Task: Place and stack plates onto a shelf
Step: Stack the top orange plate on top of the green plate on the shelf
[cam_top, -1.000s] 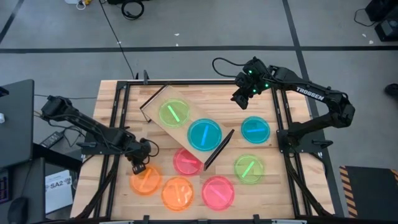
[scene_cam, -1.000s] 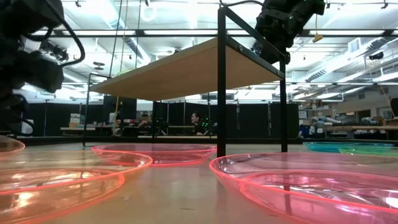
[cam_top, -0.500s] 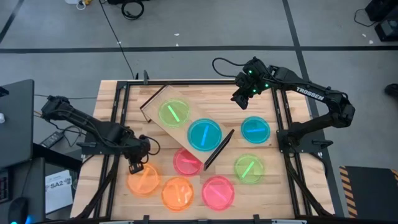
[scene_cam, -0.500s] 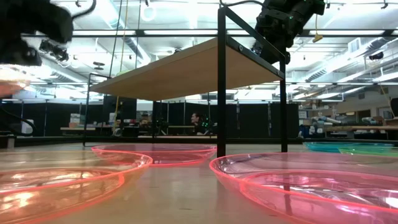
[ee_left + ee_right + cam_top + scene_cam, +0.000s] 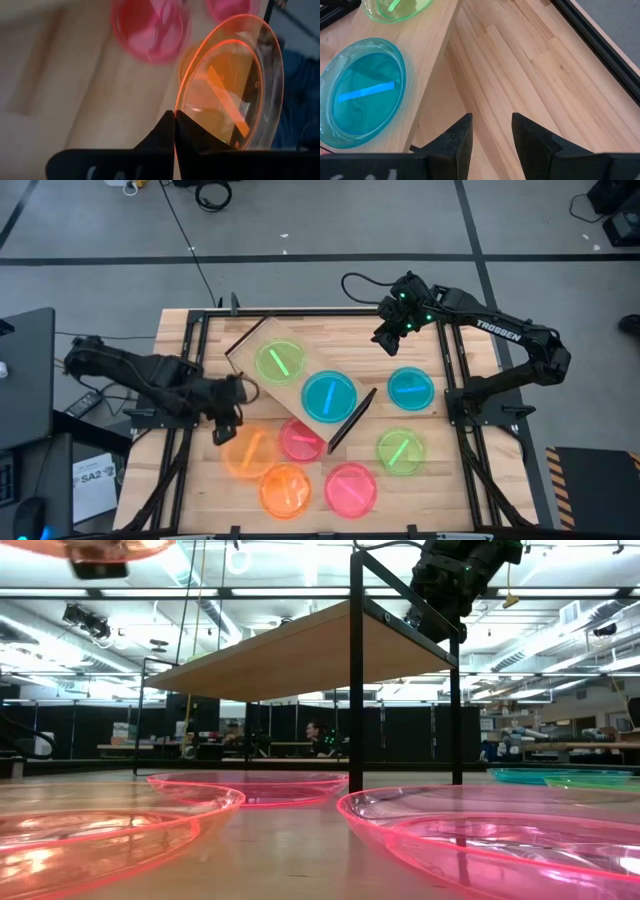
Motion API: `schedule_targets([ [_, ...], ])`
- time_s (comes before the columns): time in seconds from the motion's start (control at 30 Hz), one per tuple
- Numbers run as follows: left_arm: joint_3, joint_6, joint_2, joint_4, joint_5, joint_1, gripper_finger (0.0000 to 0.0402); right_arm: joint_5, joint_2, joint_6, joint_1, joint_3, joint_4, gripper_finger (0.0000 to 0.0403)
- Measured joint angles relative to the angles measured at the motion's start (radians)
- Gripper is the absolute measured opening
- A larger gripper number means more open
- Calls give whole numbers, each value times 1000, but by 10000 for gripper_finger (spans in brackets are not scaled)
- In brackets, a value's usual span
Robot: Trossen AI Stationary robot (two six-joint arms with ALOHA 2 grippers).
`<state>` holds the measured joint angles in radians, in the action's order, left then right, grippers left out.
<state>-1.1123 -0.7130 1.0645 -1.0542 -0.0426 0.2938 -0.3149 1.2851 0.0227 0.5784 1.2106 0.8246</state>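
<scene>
My left gripper (image 5: 226,427) is shut on an orange plate (image 5: 249,452), which also shows in the left wrist view (image 5: 235,90) and at the top of the low view (image 5: 110,548). The shelf (image 5: 262,338) lies slantwise mid-table and carries a green plate (image 5: 280,363) and a cyan plate (image 5: 329,397). On the tabletop lie two pink plates (image 5: 300,440) (image 5: 350,488), another orange plate (image 5: 285,490), a cyan plate (image 5: 410,388) and a green plate (image 5: 400,451). My right gripper (image 5: 392,332) hovers open above the table's far right part, beside the shelf; its fingers (image 5: 455,137) touch nothing. My left gripper pinches the orange plate by its rim (image 5: 176,116), at the edge nearest the table's left side, between its two shut fingers (image 5: 160,137). The plate juts out beyond the fingertips. It is lifted clear of the table, high above the plates still lying there.
The shelf's dark end panels (image 5: 352,420) stand up from the table; a pink plate lies partly under the shelf's board. Black frame rails (image 5: 192,360) run along the table's left and right sides. Bare wood (image 5: 330,330) lies at the far edge.
My left gripper has risen, carrying the orange plate from the tabletop to well above it, and has drifted slightly toward the far edge and the shelf. The plate has left the near-left corner, where it lay. My right arm has kept still.
</scene>
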Motion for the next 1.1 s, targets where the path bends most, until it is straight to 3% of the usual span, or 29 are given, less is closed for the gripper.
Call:
schedule_targets([
  [0.27,-70,72,0,2,21,-180,2,0,0,0,0,0,0,144],
  [0.83,-71,124,2,19,21,-628,2,0,0,0,0,0,0,144],
  [1.1,-71,125,4,78,21,-776,2,0,0,0,0,0,0,144],
])
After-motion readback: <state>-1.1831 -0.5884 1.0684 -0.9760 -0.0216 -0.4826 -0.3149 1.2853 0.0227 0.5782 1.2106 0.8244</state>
